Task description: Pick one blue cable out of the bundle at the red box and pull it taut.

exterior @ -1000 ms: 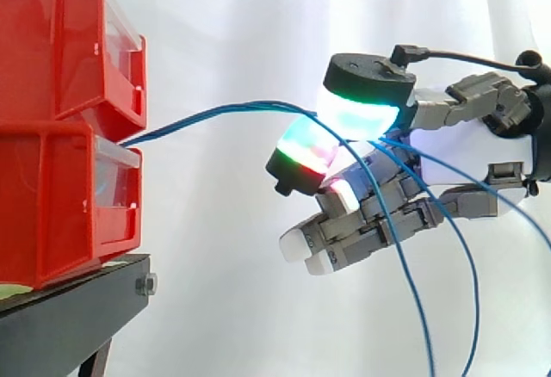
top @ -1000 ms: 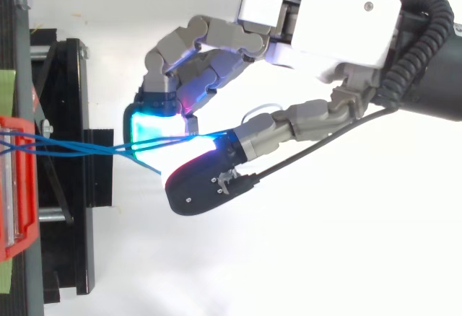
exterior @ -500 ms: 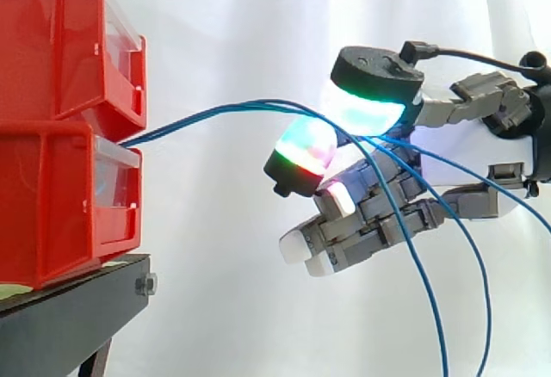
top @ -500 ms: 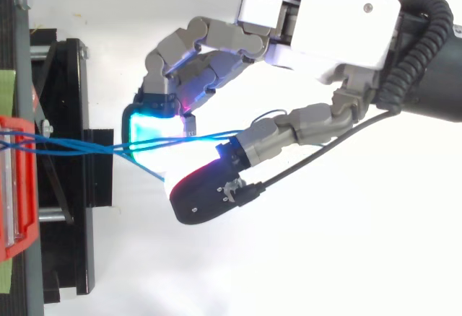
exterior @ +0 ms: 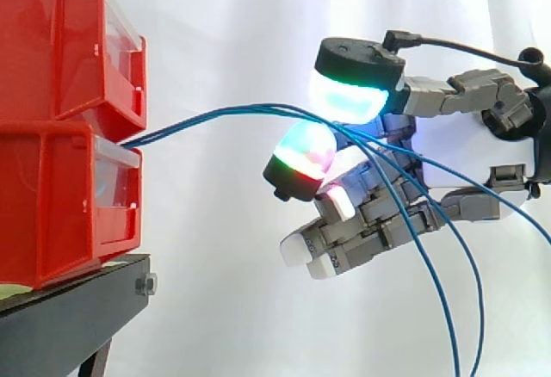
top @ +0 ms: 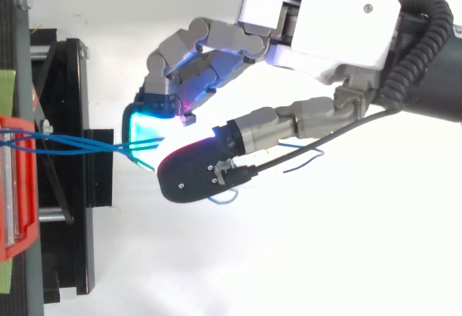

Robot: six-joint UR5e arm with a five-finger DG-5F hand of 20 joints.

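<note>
Blue cables (exterior: 215,116) run out of the lower of the stacked red boxes (exterior: 52,196) on the black stand (exterior: 69,317), where their far ends are anchored. The hand (exterior: 469,160) is only part closed round them a little clear of the boxes, with the strands caught between the thumb pad (exterior: 349,93) above and a finger pad (exterior: 301,155) below. Several strands seem held and they sag slightly, so singling one out and tightening look unfinished. Loose tails hang below the palm.
</note>
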